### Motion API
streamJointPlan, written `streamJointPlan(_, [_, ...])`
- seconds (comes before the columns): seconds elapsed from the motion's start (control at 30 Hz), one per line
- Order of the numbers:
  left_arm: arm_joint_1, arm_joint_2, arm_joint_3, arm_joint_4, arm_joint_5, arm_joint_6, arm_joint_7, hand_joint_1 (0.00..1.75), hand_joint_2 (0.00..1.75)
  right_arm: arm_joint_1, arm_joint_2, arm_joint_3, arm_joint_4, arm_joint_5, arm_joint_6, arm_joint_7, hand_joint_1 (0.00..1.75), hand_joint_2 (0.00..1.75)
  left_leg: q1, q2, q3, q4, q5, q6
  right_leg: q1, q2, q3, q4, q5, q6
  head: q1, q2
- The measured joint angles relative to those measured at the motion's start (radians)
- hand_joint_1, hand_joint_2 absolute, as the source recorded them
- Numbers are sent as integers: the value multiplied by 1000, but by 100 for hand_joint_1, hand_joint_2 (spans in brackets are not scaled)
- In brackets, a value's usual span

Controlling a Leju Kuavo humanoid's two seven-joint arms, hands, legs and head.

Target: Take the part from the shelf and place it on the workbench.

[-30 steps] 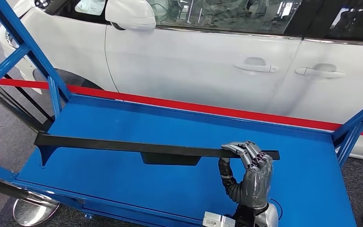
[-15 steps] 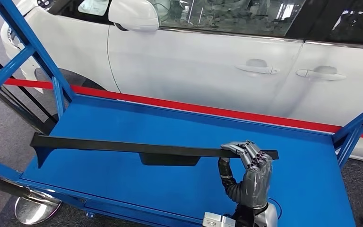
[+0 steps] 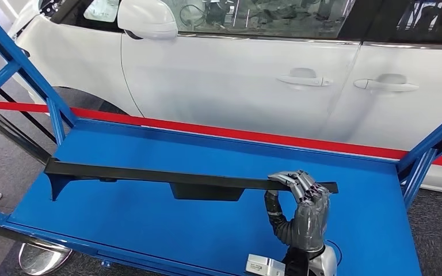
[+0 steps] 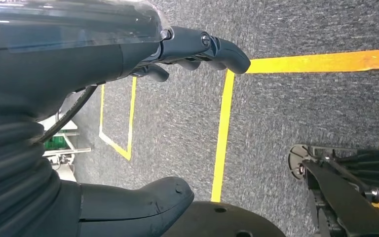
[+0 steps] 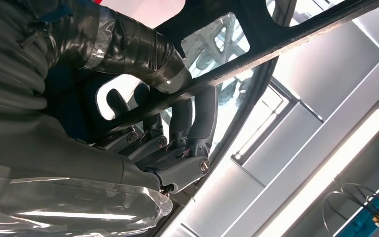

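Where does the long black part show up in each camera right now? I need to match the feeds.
Head view: the long black part runs across the middle above the blue workbench, its right end held by the right hand.
Right wrist view: the part crosses as a dark bar, fingers wrapped around it.
Left wrist view: not in it; the left hand hangs over grey floor.
Shared landmark: the right hand gripping the part.
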State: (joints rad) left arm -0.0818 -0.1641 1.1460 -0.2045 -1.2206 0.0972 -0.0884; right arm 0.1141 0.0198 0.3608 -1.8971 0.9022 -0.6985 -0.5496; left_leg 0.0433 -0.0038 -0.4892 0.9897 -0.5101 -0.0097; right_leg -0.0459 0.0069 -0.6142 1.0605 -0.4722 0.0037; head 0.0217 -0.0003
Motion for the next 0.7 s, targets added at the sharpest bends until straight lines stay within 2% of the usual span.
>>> streamJointPlan(0.1, [0, 0, 0, 0, 0, 5, 4, 0, 175, 0, 0, 0, 0, 0, 0, -1, 175, 175, 1, 0, 0, -2, 2, -1, 4, -1, 0, 0, -1, -2, 0, 0])
streamJointPlan(0.13, [0, 0, 0, 0, 0, 7, 6, 0, 175, 0, 0, 0, 0, 0, 0, -1, 175, 175, 1, 0, 0, -3, 2, -6, 5, -1, 0, 0, -1, -2, 0, 0])
streamJointPlan(0.23, [0, 0, 0, 0, -2, 10, 11, 0, 175, 0, 0, 0, 0, 0, 0, -2, 175, 175, 3, 0, -1, -4, 2, -36, 6, -1, 0, 1, -1, -2, 0, 0])
streamJointPlan(0.3, [0, 0, 0, 0, -3, 11, 13, 0, 175, 0, 0, 0, 0, 0, 0, -2, 175, 175, 3, 0, -1, -3, 2, -46, 6, -1, 1, 1, -1, -2, 0, 0])
streamJointPlan(0.47, [0, 0, 0, 0, -6, 17, 16, 0, 175, -2, 0, 4, 0, 0, 0, -2, 175, 175, -2, 0, -3, 2, 0, -46, 4, -1, 5, -3, 2, 3, 0, 0])
streamJointPlan(0.7, [1, 4, 0, 0, -14, 32, 21, 0, 175, -4, 0, 8, 0, -1, 0, -5, 175, 175, -4, 0, -17, 28, -10, -25, -4, -1, 6, -11, 10, 21, 0, 0])
